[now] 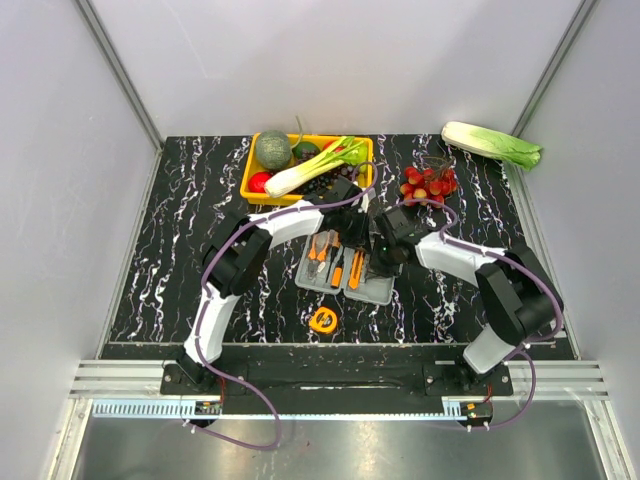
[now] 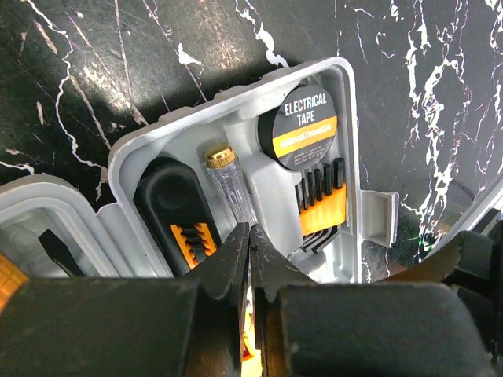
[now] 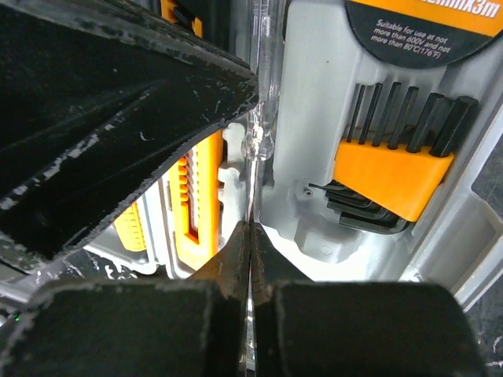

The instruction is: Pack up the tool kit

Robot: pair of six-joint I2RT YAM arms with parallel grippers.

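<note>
Tool kit case [image 1: 381, 292]: flat grey plastic, open, lying flat mid-table, long side running parallel to the near edge. Orange-handled pliers [image 1: 318, 250] and two other orange tools [image 1: 355, 270] lie in its moulded slots. Close up, one half holds a black electrical tape roll [image 2: 309, 126] with an orange label band, a clear-handled screwdriver [image 2: 231, 182] with a brass cap, black hex keys [image 2: 322, 206] in an orange holder, and a black-and-orange knife-like tool [image 2: 179, 225]. The yellow tape measure [image 1: 323, 320] lies on the table outside the case, just in front of it.
</note>
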